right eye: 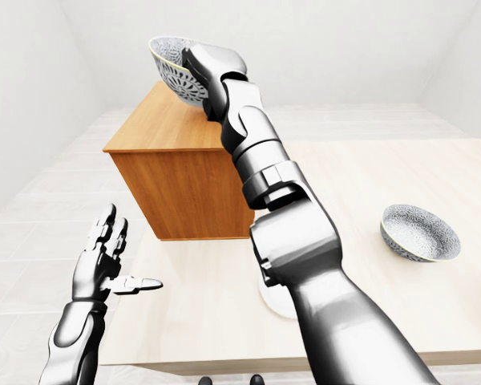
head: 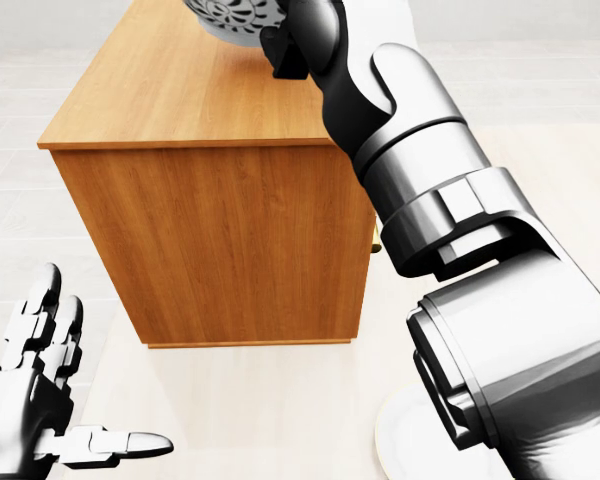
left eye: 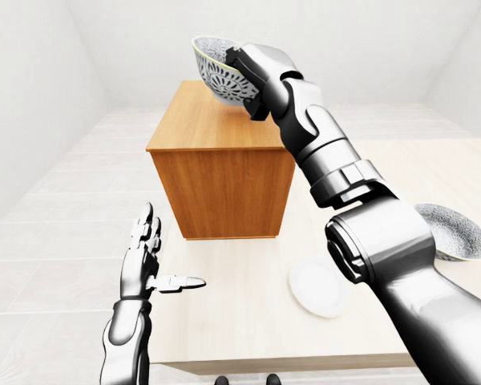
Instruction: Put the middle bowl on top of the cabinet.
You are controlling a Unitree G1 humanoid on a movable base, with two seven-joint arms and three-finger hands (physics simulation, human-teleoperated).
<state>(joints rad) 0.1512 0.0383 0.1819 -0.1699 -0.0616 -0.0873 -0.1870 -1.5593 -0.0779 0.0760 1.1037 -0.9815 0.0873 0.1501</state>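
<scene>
The grey patterned ceramic bowl (left eye: pixel 211 70) hangs tilted in your right hand (left eye: pixel 255 68), fingers clamped on its right rim, above the far part of the light-brown wooden cabinet (left eye: pixel 208 124), so the drop is straight down; your left hand (left eye: pixel 144 261) hovers low, fingers spread.

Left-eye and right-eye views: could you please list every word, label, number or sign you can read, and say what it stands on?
None: no text can be read in any view.
The raised bowl and the second bowl carry only a lacy pattern, no letters.
The cabinet, plate and table bear no lettering.
</scene>
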